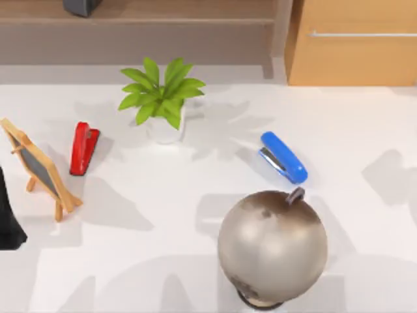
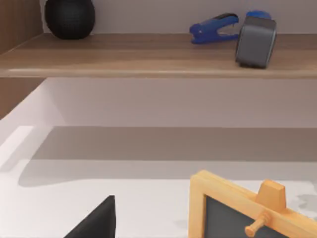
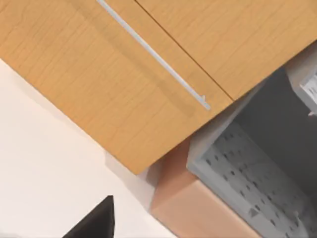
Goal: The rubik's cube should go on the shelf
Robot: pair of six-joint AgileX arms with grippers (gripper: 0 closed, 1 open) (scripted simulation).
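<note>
White tabletop (image 1: 163, 215) fronts the shelf (image 1: 137, 32); left end effector (image 1: 10, 222) at left edge, finger state unclear.

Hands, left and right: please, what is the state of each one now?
Left hand: at the table's left edge beside the small easel board; open or closed cannot be told.
Right hand: near the drawer cabinet; cannot be told.
</note>
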